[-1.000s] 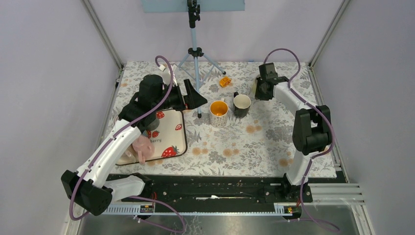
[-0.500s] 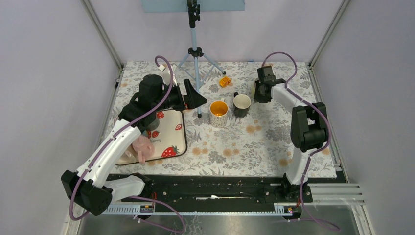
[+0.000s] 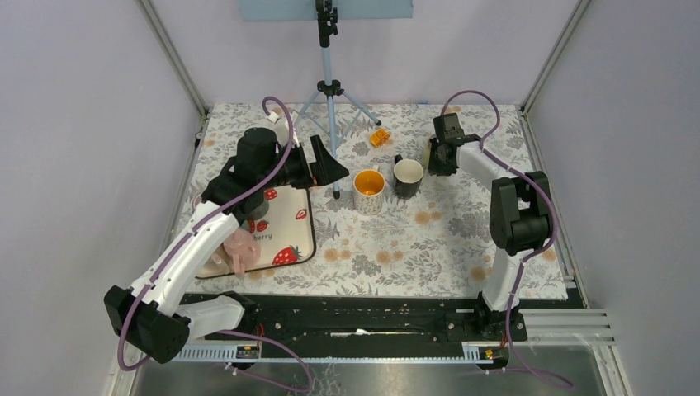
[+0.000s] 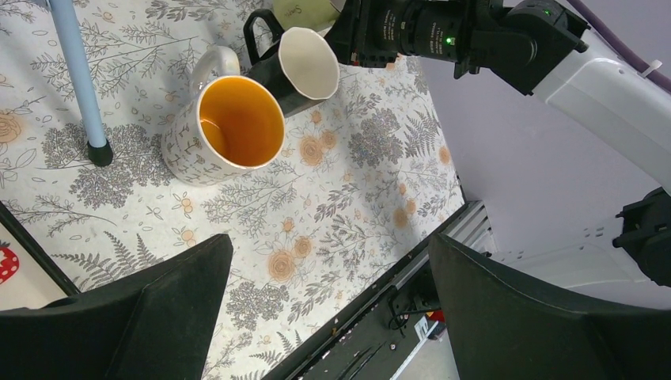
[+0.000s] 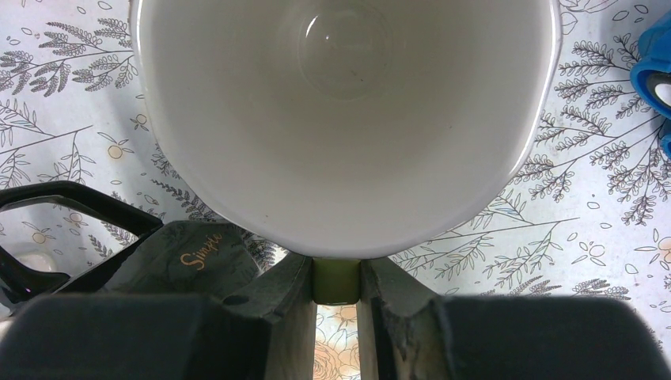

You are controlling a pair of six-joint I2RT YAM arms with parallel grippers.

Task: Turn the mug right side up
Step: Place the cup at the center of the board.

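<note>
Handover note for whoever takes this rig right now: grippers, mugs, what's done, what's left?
Left gripper: open, empty, hovering beside the mugs.
Right gripper: shut on the handle of the pale mug at the far right of the table.
Pale mug: its mouth faces the wrist camera, so it looks upright or close to it. Whether its base is on the table cannot be told.
Orange-lined mug and black mug: standing upright at mid-table, untouched.
Left to do: probably settle the pale mug, release it and pull the arm back.
</note>
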